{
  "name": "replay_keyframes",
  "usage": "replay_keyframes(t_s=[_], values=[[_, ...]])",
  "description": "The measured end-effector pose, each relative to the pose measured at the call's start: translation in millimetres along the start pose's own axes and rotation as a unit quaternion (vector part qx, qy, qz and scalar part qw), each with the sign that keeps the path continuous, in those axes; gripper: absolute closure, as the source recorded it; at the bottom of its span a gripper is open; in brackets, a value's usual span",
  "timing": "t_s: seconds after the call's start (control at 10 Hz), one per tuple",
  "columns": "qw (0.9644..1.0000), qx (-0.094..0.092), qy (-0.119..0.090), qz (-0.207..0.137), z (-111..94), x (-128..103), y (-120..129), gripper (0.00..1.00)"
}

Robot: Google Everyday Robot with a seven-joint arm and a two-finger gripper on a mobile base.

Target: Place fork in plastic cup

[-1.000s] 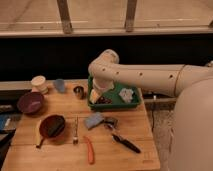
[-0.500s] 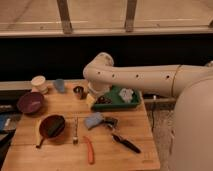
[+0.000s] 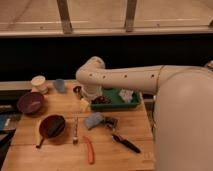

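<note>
Reaching in from the right, the robot's white arm (image 3: 130, 77) runs level above the table (image 3: 135, 127), bends at a rounded joint above the far middle of the table, and turns straight down. The end effector (image 3: 86, 103) hangs below that joint, well above the wood, just off the left end of the green tray (image 3: 122, 102) and just in front of a small dark metal cup (image 3: 77, 90). Its opening is hidden by the arm, so one cannot tell how wide it stands or whether it holds or touches anything.

The fork (image 3: 75, 131) lies flat on the table nearer the front edge. It is well apart from the end effector, pointing roughly front to back, between the red bowl (image 3: 52, 126) on its left and a blue-grey sponge (image 3: 93, 120) on its right.

A small blue-grey cup (image 3: 59, 85) stands upright at the far left of the table, with a cream cup (image 3: 38, 83) beside it and a purple bowl (image 3: 30, 102) in front of them.

An orange-handled tool (image 3: 89, 150) lies near the front edge, and a black-handled utensil (image 3: 125, 142) lies to its right, aslant.
</note>
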Motion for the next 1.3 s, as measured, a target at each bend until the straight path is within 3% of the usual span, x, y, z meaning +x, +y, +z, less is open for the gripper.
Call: replay_keyframes(t_s=[0.2, 0.5, 0.9, 1.1, 1.3], values=[[0.9996, -0.008, 0.012, -0.025, 12.6, -4.0, 22.6, 0.24], [0.9983, -0.026, 0.014, -0.049, 23.2, -2.0, 54.0, 0.24], [0.9984, -0.025, 0.013, -0.049, 23.7, -1.9, 54.5, 0.24], [0.9976, -0.037, 0.016, -0.056, 30.4, -5.0, 60.3, 0.24], [0.9955, -0.061, 0.021, -0.069, 54.0, -13.9, 78.8, 0.24]])
